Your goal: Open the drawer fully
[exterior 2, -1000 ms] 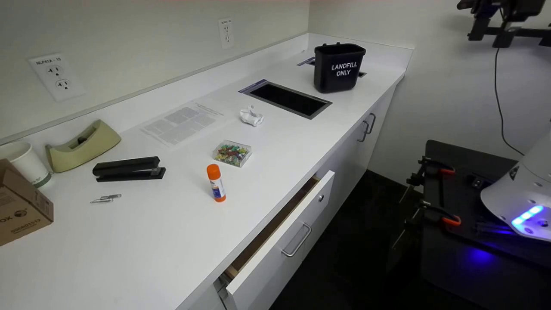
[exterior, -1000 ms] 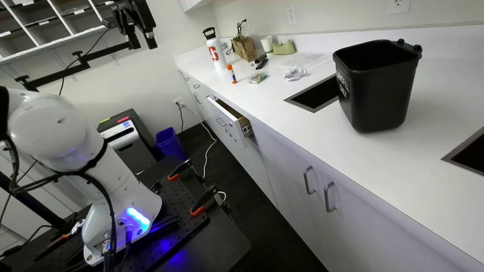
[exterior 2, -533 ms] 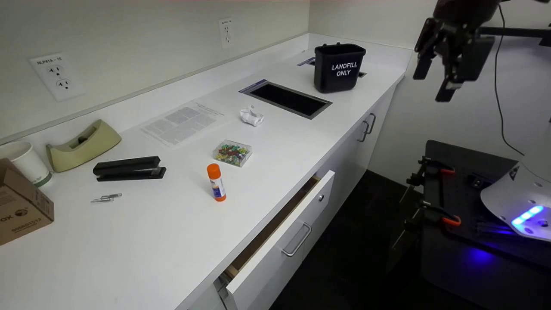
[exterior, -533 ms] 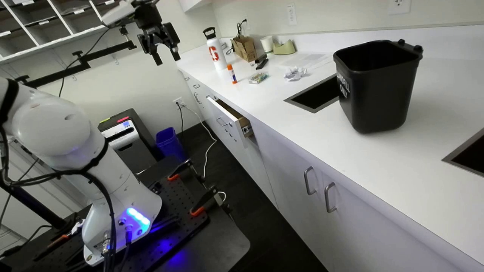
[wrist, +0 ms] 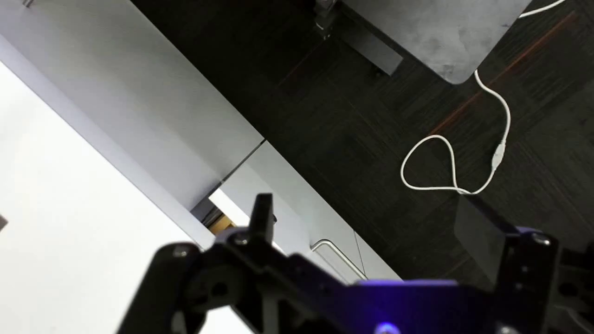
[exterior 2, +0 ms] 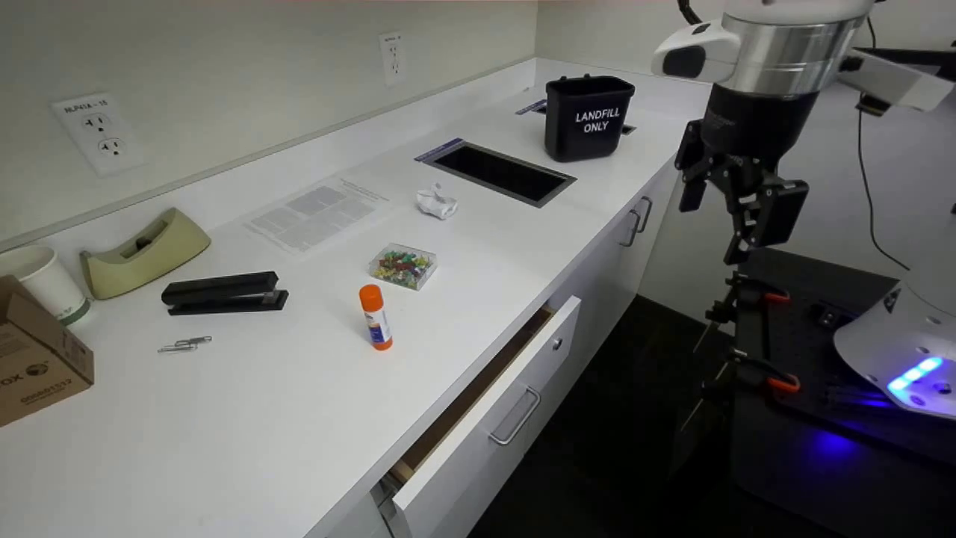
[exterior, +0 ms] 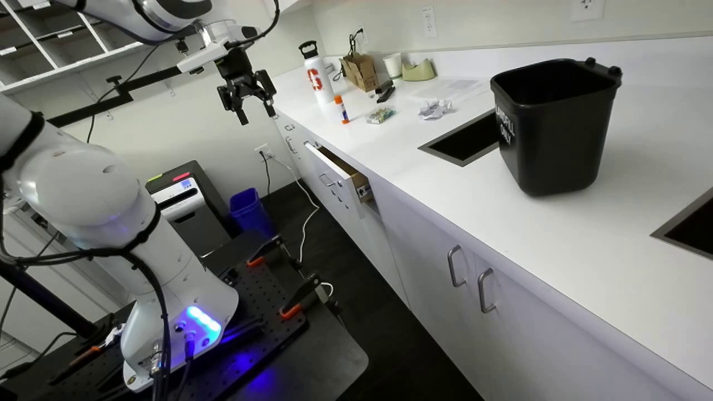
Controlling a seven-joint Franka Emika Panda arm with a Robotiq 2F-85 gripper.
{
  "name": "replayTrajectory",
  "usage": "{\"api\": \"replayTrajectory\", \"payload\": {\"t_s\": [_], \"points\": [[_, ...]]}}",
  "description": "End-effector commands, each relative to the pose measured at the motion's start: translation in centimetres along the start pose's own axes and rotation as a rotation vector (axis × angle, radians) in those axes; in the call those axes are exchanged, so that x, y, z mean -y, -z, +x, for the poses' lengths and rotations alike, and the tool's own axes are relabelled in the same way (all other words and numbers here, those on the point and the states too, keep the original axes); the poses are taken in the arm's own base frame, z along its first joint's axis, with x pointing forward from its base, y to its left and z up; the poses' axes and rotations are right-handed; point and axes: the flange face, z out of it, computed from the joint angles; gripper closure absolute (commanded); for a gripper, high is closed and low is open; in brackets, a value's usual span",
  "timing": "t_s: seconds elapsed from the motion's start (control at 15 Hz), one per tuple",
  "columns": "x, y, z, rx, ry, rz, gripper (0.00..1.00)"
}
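Note:
The drawer [exterior 2: 489,441] stands partly pulled out below the counter. It has a white front and wood inside, and also shows in an exterior view [exterior: 315,162]. Its metal bar handle [exterior 2: 521,422] shows too in the wrist view [wrist: 341,254]. My gripper [exterior: 257,115] is open and empty, above the level of the drawer and apart from it. In an exterior view the gripper [exterior 2: 713,226] hangs to the right of the counter edge. In the wrist view the handle lies beyond the gap between the wide-spread fingers [wrist: 263,213], which hide part of the drawer front.
A white counter [exterior 2: 246,448] holds a black bin [exterior 2: 586,127], a glue stick [exterior 2: 376,317], a pin box [exterior 2: 403,267] and a stapler [exterior 2: 222,293]. Cabinet doors with handles [exterior: 455,266] are below. My base stands on a black table [exterior: 312,356]. A white cable [wrist: 455,188] lies on the floor.
My arm and gripper have come down and closer to the counter, moving right in an exterior view and left in an exterior view. The fingers stay open. The drawer has not moved.

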Motion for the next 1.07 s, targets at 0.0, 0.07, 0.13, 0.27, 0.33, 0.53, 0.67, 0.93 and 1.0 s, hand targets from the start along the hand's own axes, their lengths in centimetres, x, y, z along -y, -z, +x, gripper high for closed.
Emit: {"api": "replayTrajectory", "payload": {"t_s": [0.0, 0.07, 0.13, 0.27, 0.33, 0.53, 0.67, 0.93, 1.0], "points": [[-0.2, 0.4, -0.1, -0.006, -0.005, 0.001, 0.0], [-0.2, 0.5, -0.1, -0.01, -0.005, -0.001, 0.0], [-0.2, 0.6, -0.2, -0.012, -0.005, -0.001, 0.0], [1.6, 0.0, 1.7, 0.022, 0.066, -0.048, 0.0], [2.8, -0.6, 2.7, 0.038, 0.11, -0.07, 0.0], [6.7, -3.9, 5.8, 0.114, 0.253, -0.145, 0.0], [9.2, -6.5, 7.6, 0.168, 0.346, -0.214, 0.0], [13.0, -13.0, 10.2, 0.26, 0.503, -0.346, 0.0], [13.8, -14.7, 10.7, 0.284, 0.537, -0.368, 0.0]]}}
